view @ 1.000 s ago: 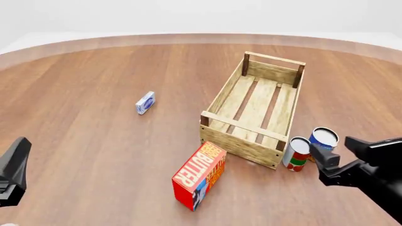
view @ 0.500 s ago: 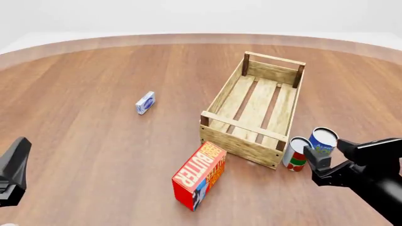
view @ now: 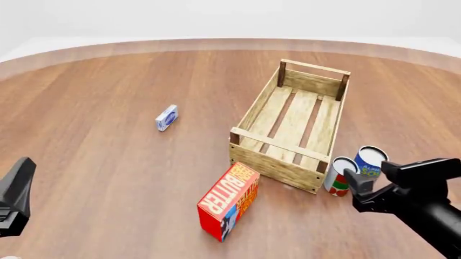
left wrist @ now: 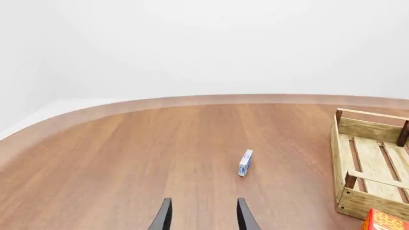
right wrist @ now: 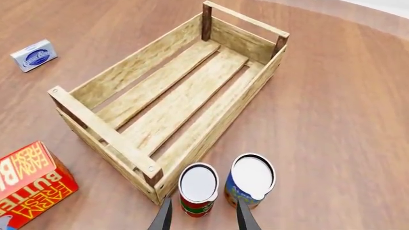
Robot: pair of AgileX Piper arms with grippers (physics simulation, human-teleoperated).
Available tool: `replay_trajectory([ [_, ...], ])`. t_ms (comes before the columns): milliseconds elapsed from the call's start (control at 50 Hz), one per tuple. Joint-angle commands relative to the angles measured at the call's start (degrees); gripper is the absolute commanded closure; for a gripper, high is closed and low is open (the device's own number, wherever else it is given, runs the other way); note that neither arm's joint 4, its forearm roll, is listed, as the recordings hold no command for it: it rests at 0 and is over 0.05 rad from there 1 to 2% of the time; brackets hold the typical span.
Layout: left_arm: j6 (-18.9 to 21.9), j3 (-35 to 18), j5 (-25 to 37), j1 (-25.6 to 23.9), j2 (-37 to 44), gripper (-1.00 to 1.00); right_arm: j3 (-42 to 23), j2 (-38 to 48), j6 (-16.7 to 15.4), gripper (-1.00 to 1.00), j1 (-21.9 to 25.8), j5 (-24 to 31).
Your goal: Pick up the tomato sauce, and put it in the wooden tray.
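It's the approach: the right gripper (right wrist: 203, 216), fingers spread, hovers over the tomato sauce (right wrist: 198, 189); next, descend and pinch, avoiding the blue can (right wrist: 250, 179) at three o'clock

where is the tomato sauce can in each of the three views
Front view: the tomato sauce stands lower right, beside the near right corner of the wooden tray.
Right wrist view: tomato sauce bottom centre, just ahead of the fingertips.
Left wrist view: not in it.
Shared landmark: the wooden tray.
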Motion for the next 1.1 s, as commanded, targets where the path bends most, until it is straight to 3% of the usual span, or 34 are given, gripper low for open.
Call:
replay_trajectory([
  [20, 0.0, 0.0, 0.0, 0.0, 0.0, -1.0, -0.6, 3.2, 0.0, -1.0, 0.2, -2.0],
  [1100, 0.0, 0.0, 0.0, 0.0, 0.0, -1.0, -0.7, 19.3, 1.1, -1.0, 0.7, -15.6],
])
